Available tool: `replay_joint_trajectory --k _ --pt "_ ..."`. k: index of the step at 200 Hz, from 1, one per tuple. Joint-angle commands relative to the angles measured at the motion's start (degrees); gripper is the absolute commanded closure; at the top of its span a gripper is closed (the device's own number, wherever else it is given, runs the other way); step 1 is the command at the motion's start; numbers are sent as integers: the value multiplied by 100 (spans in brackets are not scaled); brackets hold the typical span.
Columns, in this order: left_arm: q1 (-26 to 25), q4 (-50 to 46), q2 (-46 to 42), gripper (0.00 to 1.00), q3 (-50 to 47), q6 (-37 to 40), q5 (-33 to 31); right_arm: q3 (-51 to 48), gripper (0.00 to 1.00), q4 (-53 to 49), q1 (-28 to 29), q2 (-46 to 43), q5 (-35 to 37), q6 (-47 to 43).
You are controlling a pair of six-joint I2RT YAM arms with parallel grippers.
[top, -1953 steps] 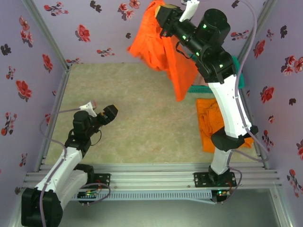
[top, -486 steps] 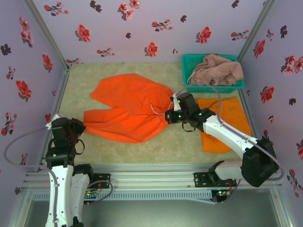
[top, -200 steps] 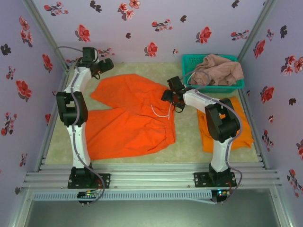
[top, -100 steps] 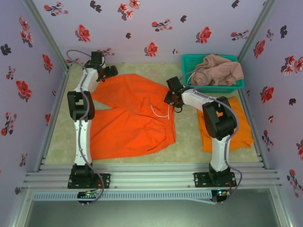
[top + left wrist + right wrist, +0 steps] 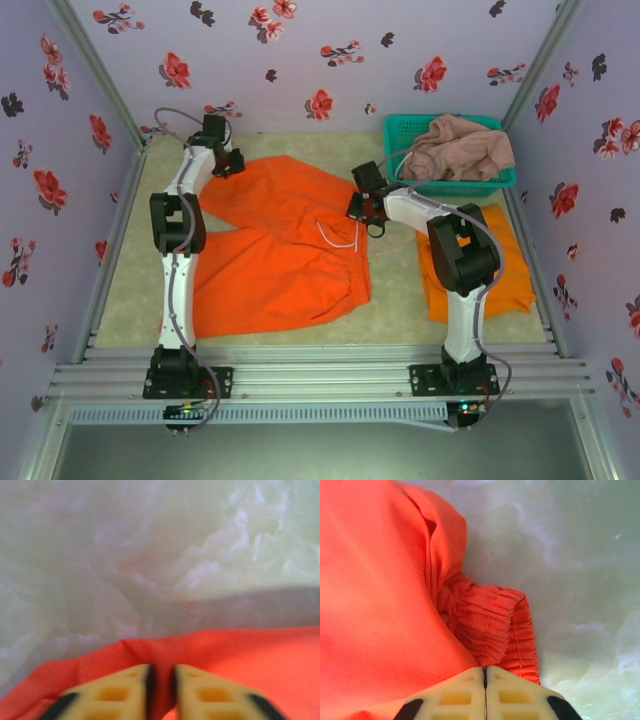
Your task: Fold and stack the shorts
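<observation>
Tension along the far edge decides this fold. Your left gripper (image 5: 224, 162) is nipped together on the far-left leg hem of the bright orange cloth shorts (image 5: 270, 250), which lie spread flat in the middle. Your right gripper (image 5: 360, 203) is pressed tight on the gathered waistband at their far-right corner. Lift both ends evenly, just clear of the cloth, then carry them toward the near side so the far leg lands squarely on the near one. Mind the loose white drawstring (image 5: 335, 235). The folded orange shorts (image 5: 510, 260) lie to the right, and the dusty pink-beige shorts (image 5: 465, 150) sit in the teal plastic mesh basket (image 5: 392, 140) at far right.
</observation>
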Motion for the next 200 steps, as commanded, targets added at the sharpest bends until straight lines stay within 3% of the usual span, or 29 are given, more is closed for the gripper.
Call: replay_joint_trajectory --k 1,55,72,98,112,136,168,200 --pt "-19 -150 -177 98 228 15 -2 371 100 143 -24 35 -118 -188" --pt "-13 723 -1773 100 -273 38 -62 1013 100 19 -22 -370 -164 -744" --pt "-19 1435 -2697 100 -1241 74 -90 703 100 285 -22 -838 -114 -949" --pt "-83 2862 -4309 100 -3574 60 -90 -76 100 605 8 -1464 -151 -1176" --pt "-166 3169 -4991 98 -4660 -15 -109 -402 99 488 51 -1639 -112 -1266" --pt "-434 3227 -5810 91 -6404 -408 -336 -979 91 184 295 -1746 -5 -1495" --pt "-1080 3519 -6446 87 -8681 -1014 -1256 -1352 75 -490 1005 -1674 573 -1812" --pt "-1531 3925 -6775 67 -10112 -1453 -1504 -1586 52 -852 1481 -1648 834 -1891"
